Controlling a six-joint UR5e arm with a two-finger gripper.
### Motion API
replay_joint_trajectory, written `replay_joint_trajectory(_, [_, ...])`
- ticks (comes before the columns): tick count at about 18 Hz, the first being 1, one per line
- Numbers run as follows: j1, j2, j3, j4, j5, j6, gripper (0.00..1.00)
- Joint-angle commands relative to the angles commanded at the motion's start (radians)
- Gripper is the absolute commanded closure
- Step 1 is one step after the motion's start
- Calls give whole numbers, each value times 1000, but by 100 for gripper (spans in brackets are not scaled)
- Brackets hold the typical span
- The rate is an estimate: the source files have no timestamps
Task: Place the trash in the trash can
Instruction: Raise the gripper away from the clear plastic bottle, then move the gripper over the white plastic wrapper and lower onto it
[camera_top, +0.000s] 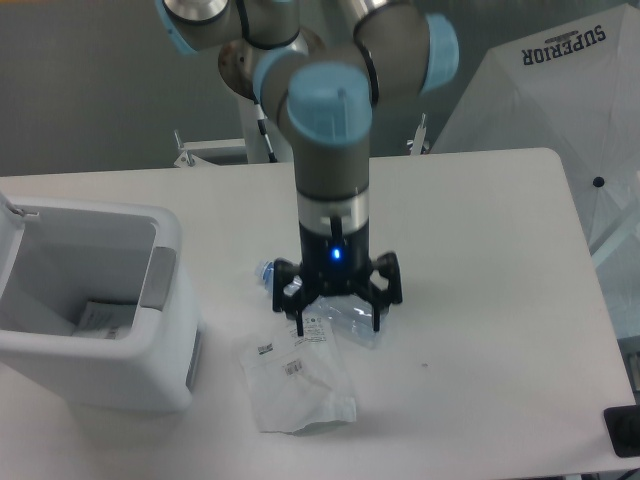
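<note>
A clear bluish plastic bottle (345, 312) lies on its side on the white table, its cap end poking out at the left. My gripper (338, 325) is still well above it, open. A thin whitish plastic bag (297, 385) with small barcode labels lies flat just in front of the bottle. The white boxy trash can (90, 305) stands at the left of the table, its mouth open, with some paper inside.
A white umbrella-like canopy (560, 110) printed SUPERIOR stands behind the table's right end. A dark object (623, 432) sits at the table's near right corner. The table's rounded far right corner (550, 160) is in view.
</note>
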Motion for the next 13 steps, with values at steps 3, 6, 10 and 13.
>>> replay_joint_trajectory(3, [3, -29, 6, -5, 3, -17, 0])
replay_joint_trajectory(6, [6, -34, -18, -8, 3, -18, 0])
replay_joint_trajectory(10, [6, -54, -55, -6, 15, -37, 0])
replay_joint_trajectory(13, [8, -78, -55, -3, 18, -40, 0])
